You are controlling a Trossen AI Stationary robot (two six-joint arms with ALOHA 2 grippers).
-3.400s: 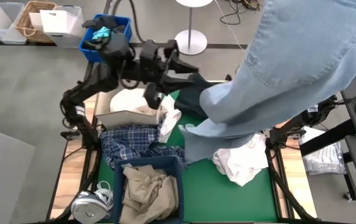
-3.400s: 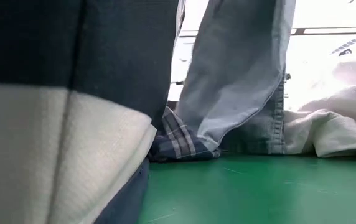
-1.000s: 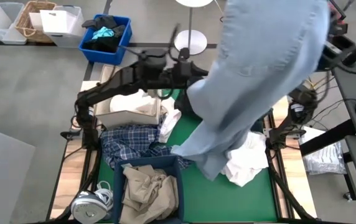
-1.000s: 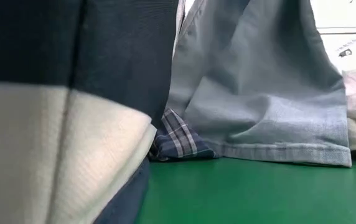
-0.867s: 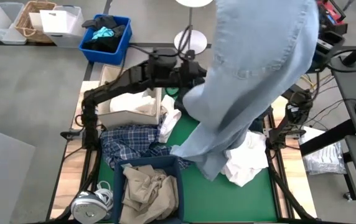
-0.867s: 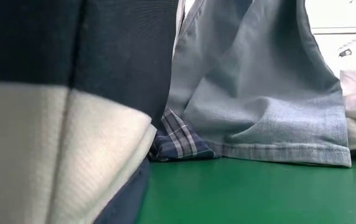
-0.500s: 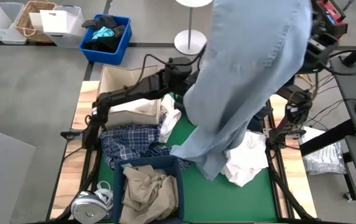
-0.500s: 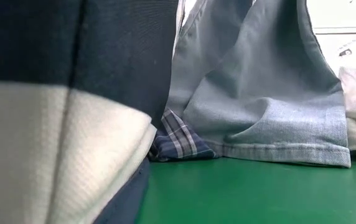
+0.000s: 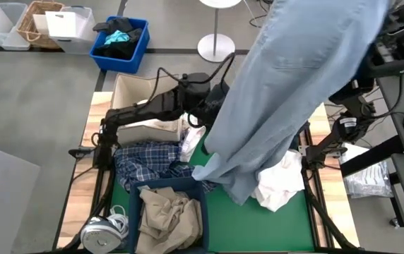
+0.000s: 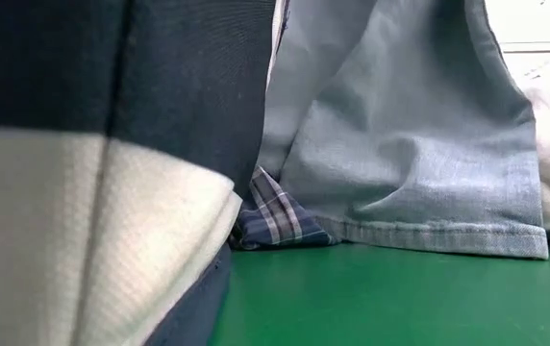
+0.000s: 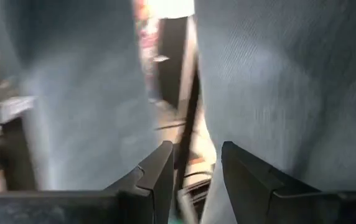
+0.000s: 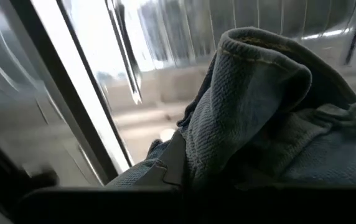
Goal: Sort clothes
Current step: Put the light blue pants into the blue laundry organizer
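Observation:
The light blue denim [image 9: 287, 99] hangs in a long drape from high at the far right down to the green table [image 9: 237, 219]. My right gripper [image 9: 384, 32] is shut on its top end, mostly hidden by the cloth. My left gripper [image 11: 196, 171] is open and reaches in from the left, close beside the hanging denim [image 11: 277, 93], with nothing between its fingers. A blue-white plaid shirt [image 9: 145, 166] lies crumpled at the table's left. White shirts [image 9: 280, 185] lie heaped at the right. Tan trousers [image 9: 167, 212] fill a blue bin at the near edge. My right gripper holds a bunched fold of the denim's upper end, beside a thick seamed edge [image 12: 259, 53]; the cloth covers the fingers, so the kind of hold is hidden. The denim hangs below the gripper, and its leg hem [image 10: 438, 235] rests on the green table.
A beige box [image 9: 145, 120] with white cloth stands at the far left of the table. A blue bin [image 9: 121, 42] with a black and teal bundle sits on the floor beyond. A navy and white cloth surface [image 10: 112, 144] blocks the left of the low view.
My right gripper has carried the denim's top toward the table's middle, so the drape leans less to the right while its hem stays on the table. My left gripper has come toward the table's near edge, closer to the hanging denim.

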